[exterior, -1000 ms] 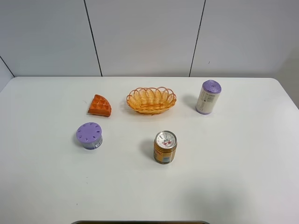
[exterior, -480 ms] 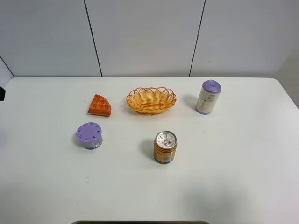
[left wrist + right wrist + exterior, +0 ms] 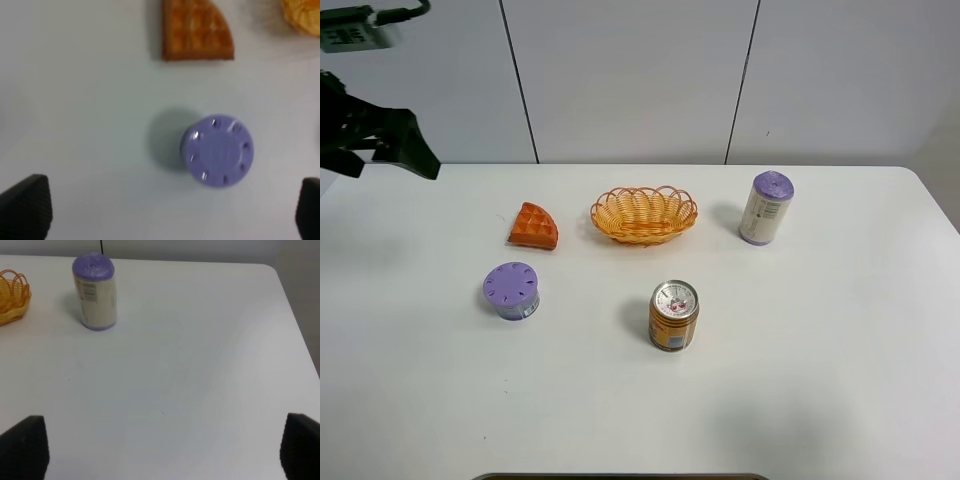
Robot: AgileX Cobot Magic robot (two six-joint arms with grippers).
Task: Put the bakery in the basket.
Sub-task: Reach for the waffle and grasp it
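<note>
Orange-brown waffle wedge (image 3: 534, 226), outside wicker basket (image 3: 644, 214), not yet grasped; left gripper (image 3: 382, 150), jaws apart, just brought into view.

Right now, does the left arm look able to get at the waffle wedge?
Probably yes. The left tool hangs open and empty, and the waffle wedge lies flat with bare space around it, apart from the purple-lidded tub and the basket. Nothing appears to block a descent from above.
</note>
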